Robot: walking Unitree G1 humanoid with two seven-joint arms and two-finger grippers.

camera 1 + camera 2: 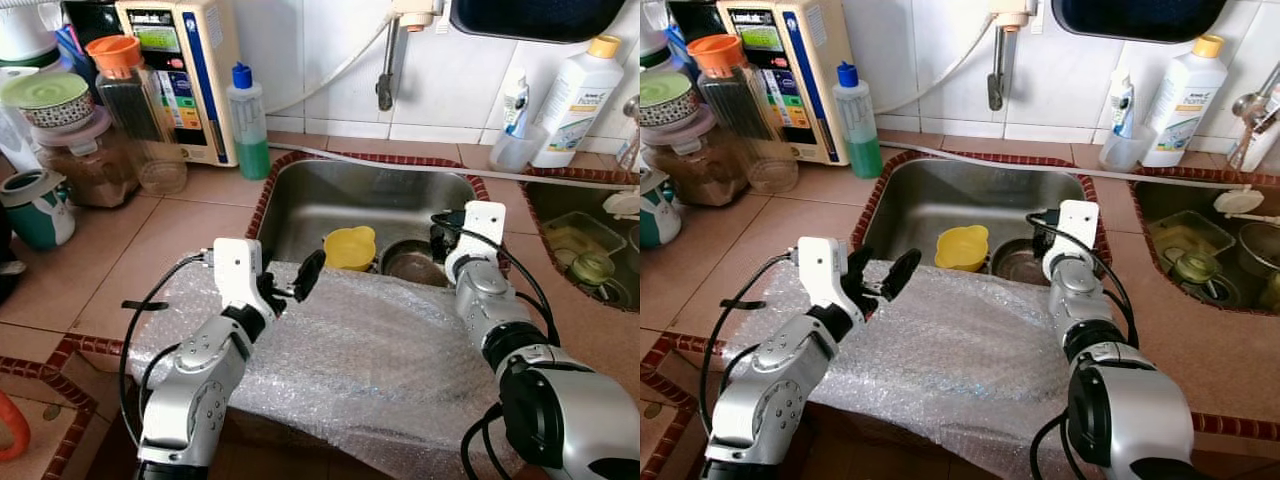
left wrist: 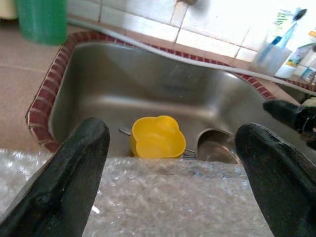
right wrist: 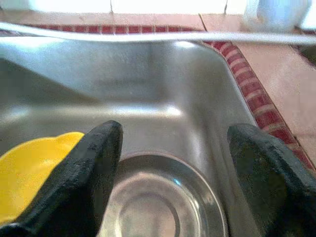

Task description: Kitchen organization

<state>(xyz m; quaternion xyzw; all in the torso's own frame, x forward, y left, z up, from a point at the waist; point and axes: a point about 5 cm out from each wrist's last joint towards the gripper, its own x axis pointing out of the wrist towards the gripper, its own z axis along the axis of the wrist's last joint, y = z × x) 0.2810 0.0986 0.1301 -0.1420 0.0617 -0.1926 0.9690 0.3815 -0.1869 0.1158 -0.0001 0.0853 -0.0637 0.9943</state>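
A yellow flower-shaped cup point(image 1: 350, 247) stands in the steel sink point(image 1: 340, 195), with a round steel bowl point(image 1: 410, 262) beside it on its right. A sheet of bubble wrap point(image 1: 370, 350) lies over the counter's front edge, up to the sink's near rim. My left gripper point(image 1: 290, 285) hovers open over the wrap, pointing at the cup point(image 2: 157, 137), and holds nothing. My right gripper point(image 1: 445, 232) is open at the sink's right side, just above the bowl point(image 3: 158, 202), with the cup point(image 3: 29, 168) off to one side.
A tap point(image 1: 387, 60) hangs over the sink. On the left counter stand a water purifier point(image 1: 185, 70), a green soap bottle point(image 1: 248, 125), jars point(image 1: 90, 150) and a mug point(image 1: 38, 205). A white bottle point(image 1: 575, 100) and a second basin point(image 1: 580, 250) with containers lie to the right.
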